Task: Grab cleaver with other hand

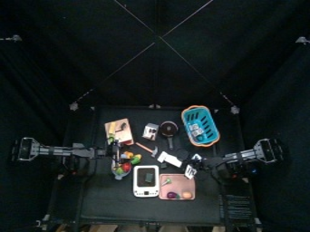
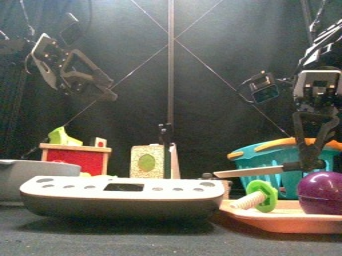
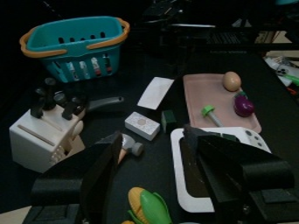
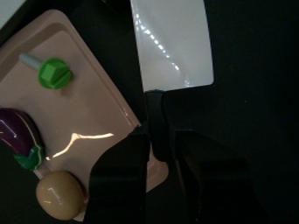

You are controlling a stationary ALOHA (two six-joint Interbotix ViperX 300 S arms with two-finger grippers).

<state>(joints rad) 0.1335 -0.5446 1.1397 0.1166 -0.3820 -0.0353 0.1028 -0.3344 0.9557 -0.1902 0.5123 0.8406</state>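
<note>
The cleaver (image 4: 170,45) is a flat whitish-silver blade with a dark handle. In the right wrist view the handle runs down between the jaws of my right gripper (image 4: 158,144), which look closed on it. The blade lies low over the black table beside the pink tray (image 4: 82,96). The cleaver also shows in the top view (image 1: 169,159) and the left wrist view (image 3: 156,92). It is visible in the front view. My left gripper (image 3: 163,150) is open and empty, back from the cleaver over the toy vegetables.
The blue basket (image 1: 200,125) stands at the back right. The pink tray holds an eggplant (image 4: 21,140), a green piece (image 4: 52,72) and an egg (image 4: 61,194). A knife block (image 3: 41,133) and a small white box (image 3: 142,125) are near the left arm.
</note>
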